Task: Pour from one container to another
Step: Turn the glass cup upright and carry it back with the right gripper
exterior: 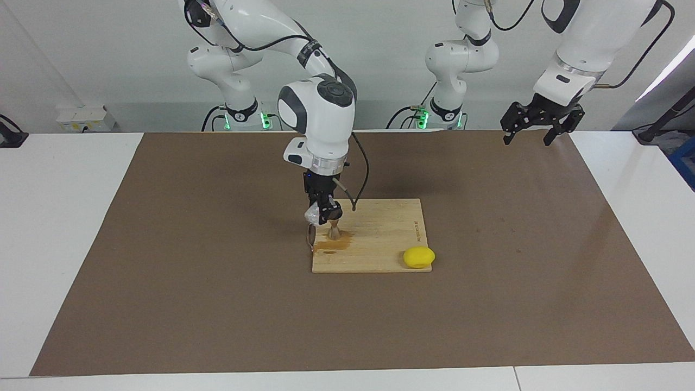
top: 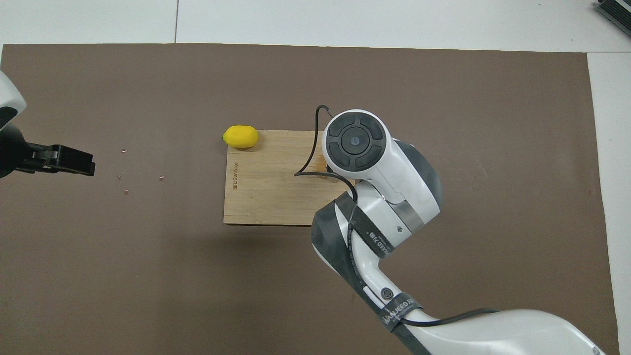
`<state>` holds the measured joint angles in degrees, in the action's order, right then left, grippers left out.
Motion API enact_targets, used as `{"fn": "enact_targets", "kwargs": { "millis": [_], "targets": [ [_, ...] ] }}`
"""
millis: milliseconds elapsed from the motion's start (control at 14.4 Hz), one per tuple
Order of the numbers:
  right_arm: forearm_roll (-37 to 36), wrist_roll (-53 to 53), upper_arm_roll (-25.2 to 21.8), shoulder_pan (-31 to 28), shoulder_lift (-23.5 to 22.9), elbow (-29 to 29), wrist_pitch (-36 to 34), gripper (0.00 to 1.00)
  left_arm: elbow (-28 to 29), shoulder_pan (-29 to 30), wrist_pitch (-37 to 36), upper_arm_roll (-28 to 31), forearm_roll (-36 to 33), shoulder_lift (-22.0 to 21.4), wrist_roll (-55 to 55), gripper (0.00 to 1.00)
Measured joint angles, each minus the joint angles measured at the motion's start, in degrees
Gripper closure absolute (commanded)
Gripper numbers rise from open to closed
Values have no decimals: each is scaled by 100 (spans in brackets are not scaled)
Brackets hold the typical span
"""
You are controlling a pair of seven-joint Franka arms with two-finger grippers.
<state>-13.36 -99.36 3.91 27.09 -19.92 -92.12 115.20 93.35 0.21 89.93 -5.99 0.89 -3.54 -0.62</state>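
The right gripper [exterior: 324, 215] holds the tilted glass tumbler [exterior: 313, 215] in closed fingers over the metal jigger [exterior: 334, 232], which stands on the wooden board [exterior: 380, 239] beside a brown puddle [exterior: 328, 246]. What either vessel holds cannot be told. The left gripper [exterior: 535, 133] waits, fingers wide.

Clear glass [exterior: 311, 215], faceted. Silver jigger [exterior: 334, 232]. Pale wood board [exterior: 380, 239], fine grain, amber wet patch [exterior: 331, 245] at one corner. Yellow lemon [exterior: 418, 257]. Brown mat [exterior: 217, 282] over white surface [exterior: 54, 217]. Black grippers on white arms.
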Motion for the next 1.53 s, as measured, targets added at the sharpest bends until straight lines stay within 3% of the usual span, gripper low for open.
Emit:
{"fn": "enact_targets", "kwargs": {
  "millis": [487,836,1184,1532],
  "targets": [
    [1117,0,-4,-463,1,66,-5,100,0,0,0,0,0,0,0,0],
    [2318,265,-14,-1218,-6,-16,-47,100,0,0,0,0,0,0,0,0],
    [3497,1163,-24,-2092,17,-487,-43,100,0,0,0,0,0,0,0,0],
    [4195,2437,-33,-2935,244,-1355,65,100,0,0,0,0,0,0,0,0]
  ]
}}
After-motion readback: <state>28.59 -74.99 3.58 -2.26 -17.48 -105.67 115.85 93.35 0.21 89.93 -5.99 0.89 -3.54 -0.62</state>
